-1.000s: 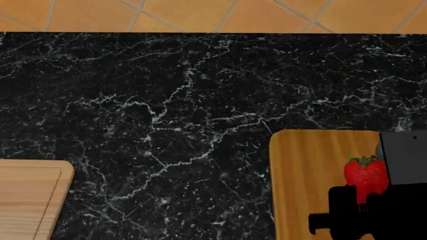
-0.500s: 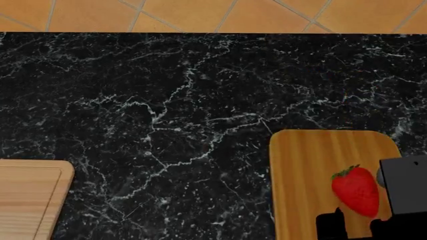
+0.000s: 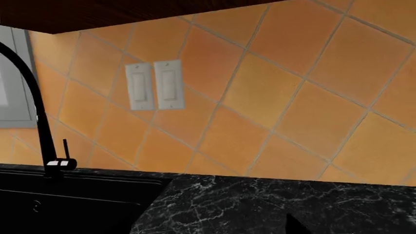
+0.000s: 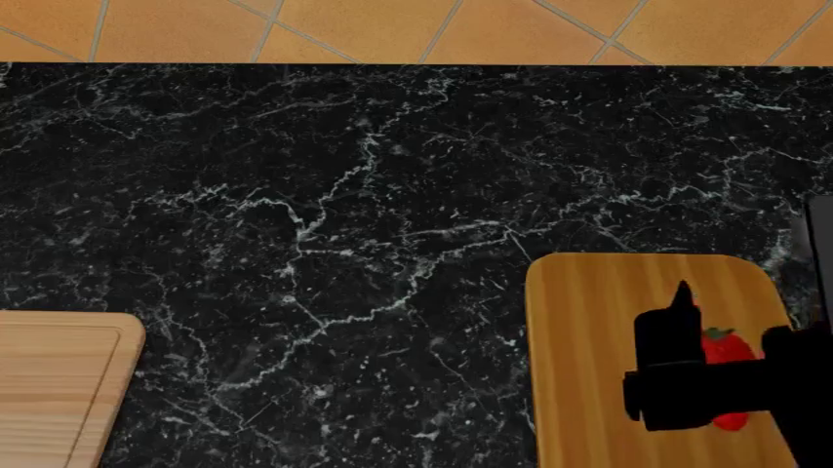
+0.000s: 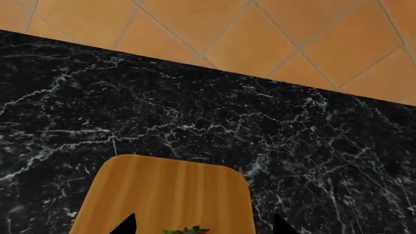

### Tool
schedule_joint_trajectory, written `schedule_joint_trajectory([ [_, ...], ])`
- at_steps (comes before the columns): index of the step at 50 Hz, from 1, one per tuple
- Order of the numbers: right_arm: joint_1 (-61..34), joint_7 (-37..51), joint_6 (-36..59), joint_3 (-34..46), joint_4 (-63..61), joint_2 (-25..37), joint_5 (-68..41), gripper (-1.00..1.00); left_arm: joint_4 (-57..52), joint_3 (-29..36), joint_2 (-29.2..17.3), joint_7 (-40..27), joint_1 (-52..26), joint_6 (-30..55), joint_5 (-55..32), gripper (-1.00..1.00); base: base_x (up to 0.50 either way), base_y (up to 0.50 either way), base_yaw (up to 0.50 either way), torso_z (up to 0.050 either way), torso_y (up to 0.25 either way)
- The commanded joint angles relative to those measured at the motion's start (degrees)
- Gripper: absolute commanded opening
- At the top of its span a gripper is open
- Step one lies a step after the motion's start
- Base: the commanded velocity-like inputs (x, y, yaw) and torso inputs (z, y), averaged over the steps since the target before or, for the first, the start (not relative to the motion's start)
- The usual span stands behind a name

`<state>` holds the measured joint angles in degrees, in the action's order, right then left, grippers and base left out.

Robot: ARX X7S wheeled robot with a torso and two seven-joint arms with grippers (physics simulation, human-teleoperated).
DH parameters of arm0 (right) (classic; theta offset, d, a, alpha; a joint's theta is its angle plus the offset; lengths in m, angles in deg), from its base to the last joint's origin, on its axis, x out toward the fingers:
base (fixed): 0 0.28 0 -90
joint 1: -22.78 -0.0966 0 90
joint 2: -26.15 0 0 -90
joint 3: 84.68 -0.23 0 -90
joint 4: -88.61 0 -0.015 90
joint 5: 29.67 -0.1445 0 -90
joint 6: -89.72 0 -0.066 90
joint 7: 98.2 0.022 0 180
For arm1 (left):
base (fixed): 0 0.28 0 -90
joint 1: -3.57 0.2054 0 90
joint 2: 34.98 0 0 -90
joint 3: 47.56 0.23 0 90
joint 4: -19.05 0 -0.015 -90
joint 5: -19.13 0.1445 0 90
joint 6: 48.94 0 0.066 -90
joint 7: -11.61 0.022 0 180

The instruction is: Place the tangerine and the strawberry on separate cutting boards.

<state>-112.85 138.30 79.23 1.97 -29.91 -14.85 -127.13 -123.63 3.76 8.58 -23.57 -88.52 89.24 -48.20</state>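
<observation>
On the golden board (image 4: 592, 361), near its right edge, lies the strawberry (image 4: 724, 353), half hidden under the right pincer (image 4: 709, 375), whose tips straddle it spread. Soft, light, bruisable: I'd hold its broad shoulders gently.

cutting boards: 2 — golden-brown board (image 4: 599, 331), pale board (image 4: 59, 380) | strawberry (image 4: 724, 353): 1 | pincers (image 4: 723, 385): 2 | faucet (image 3: 39, 122): 1 | wall switches (image 3: 155, 84): 2 | bench (image 4: 326, 195): 1

A black marble counter (image 4: 326, 195) carries a golden-brown board (image 4: 586, 351) and a pale board (image 4: 59, 380).
</observation>
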Motion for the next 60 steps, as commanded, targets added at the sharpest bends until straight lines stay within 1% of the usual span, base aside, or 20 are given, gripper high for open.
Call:
schedule_joint_trajectory([
  [1,-12.92,1.38,-0.62,2.27,-0.71,-0.49,-2.42,1.00,2.67,6.38,-9.52,-8.87,-12.89,3.13,-12.25,1.00,0.00,0.00,0.00,0.000,0.000],
  [4,-16.98,1.86,-1.15,3.05,0.42,-1.04,-2.82,1.00,4.25,11.08,-13.80,-11.88,-20.09,2.70,-16.44,1.00,0.00,0.00,0.00,0.000,0.000],
  [5,-17.37,1.95,-1.34,3.03,0.57,-1.02,-2.91,1.00,4.51,10.98,-14.74,-12.28,-20.81,2.72,-17.45,1.00,0.00,0.00,0.00,0.000,0.000],
  [8,-18.91,2.16,-1.96,2.82,1.22,-0.83,-3.35,1.00,5.93,16.35,-17.37,-13.69,-27.13,2.10,-18.93,1.00,0.00,0.00,0.00,0.000,0.000],
  [9,-19.97,2.39,-1.95,3.12,1.50,-0.73,-3.78,1.00,6.68,19.35,-18.09,-14.27,-30.38,2.01,-19.19,1.00,0.00,0.00,0.00,0.000,0.000],
  [10,-21.20,2.79,-1.96,3.51,1.99,-0.62,-4.30,1.00,7.29,20.71,-19.02,-14.57,-32.66,1.94,-20.09,1.00,0.00,0.00,0.00,0.000,0.000],
  [11,-21.67,2.86,-2.01,3.62,2.09,-0.59,-4.34,1.00,7.53,21.67,-19.21,-14.88,-33.85,1.87,-20.42,1.00,0.00,0.00,0.00,0.000,0.000],
  [12,-22.87,2.91,-2.06,3.87,2.64,-0.62,-4.41,1.00,8.04,24.03,-19.62,-15.42,-36.91,1.89,-20.99,1.00,0.00,0.00,0.00,0.000,0.000],
  [14,-24.88,2.65,-2.12,4.13,3.09,-0.80,-3.71,1.00,8.78,26.67,-20.28,-15.78,-40.82,2.08,-22.11,1.00,0.00,0.00,0.00,0.000,0.000],
  [17,-29.34,2.59,-0.98,6.19,4.50,-0.98,-3.62,1.00,9.75,29.77,-20.98,-16.04,-45.97,2.61,-22.97,1.00,0.00,0.00,0.00,0.000,0.000],
  [22,-33.75,2.68,-0.79,7.59,6.38,-1.41,-3.59,1.00,11.64,33.60,-21.27,-16.82,-53.46,3.54,-24.69,1.00,0.00,0.00,0.00,0.000,0.000],
  [23,-33.76,2.07,-0.88,7.52,6.49,-1.54,-2.80,1.00,11.87,33.91,-21.38,-16.71,-54.21,3.69,-24.85,1.00,0.00,0.00,0.00,0.000,0.000],
  [28,-34.90,-3.79,-1.31,7.74,7.55,-2.02,4.02,1.00,14.90,39.08,-20.32,-15.98,-63.94,6.17,-25.51,1.00,0.00,0.00,0.00,0.000,0.000],
  [32,-38.05,-6.82,-0.97,8.74,9.13,-1.59,6.89,1.00,15.31,38.34,-20.85,-15.70,-63.64,5.92,-26.36,1.00,0.00,0.00,0.00,0.000,0.000],
  [35,-41.83,-3.83,0.56,9.68,9.86,-1.22,3.27,1.00,15.62,38.92,-20.89,-15.80,-64.75,6.37,-26.54,1.00,0.00,0.00,0.00,0.000,0.000],
  [38,-42.94,-6.81,0.08,10.17,10.46,-1.14,6.53,1.00,15.71,40.00,-20.43,-16.17,-66.54,6.93,-26.79,1.00,0.00,0.00,0.00,0.000,0.000],
  [42,-44.01,-12.29,-1.87,11.31,11.27,-1.03,12.51,1.00,14.78,39.70,-20.73,-16.32,-65.65,6.86,-27.17,1.00,0.00,0.00,0.00,0.000,0.000],
  [47,-46.11,-14.96,-3.14,12.13,12.89,-1.23,15.29,1.00,16.42,42.60,-19.95,-16.63,-71.54,9.06,-27.53,1.00,0.00,0.00,0.00,0.000,0.000],
  [53,-50.01,-17.15,-3.69,14.14,14.92,-2.51,17.88,1.00,19.10,47.55,-16.48,-16.47,-81.00,12.89,-27.05,1.00,0.00,0.00,0.00,0.000,0.000],
  [60,-50.97,-20.84,-6.47,16.25,16.00,-2.84,21.93,1.00,21.54,49.91,-14.54,-15.33,-86.43,15.07,-26.23,1.00,0.00,0.00,0.00,0.000,0.000],
])
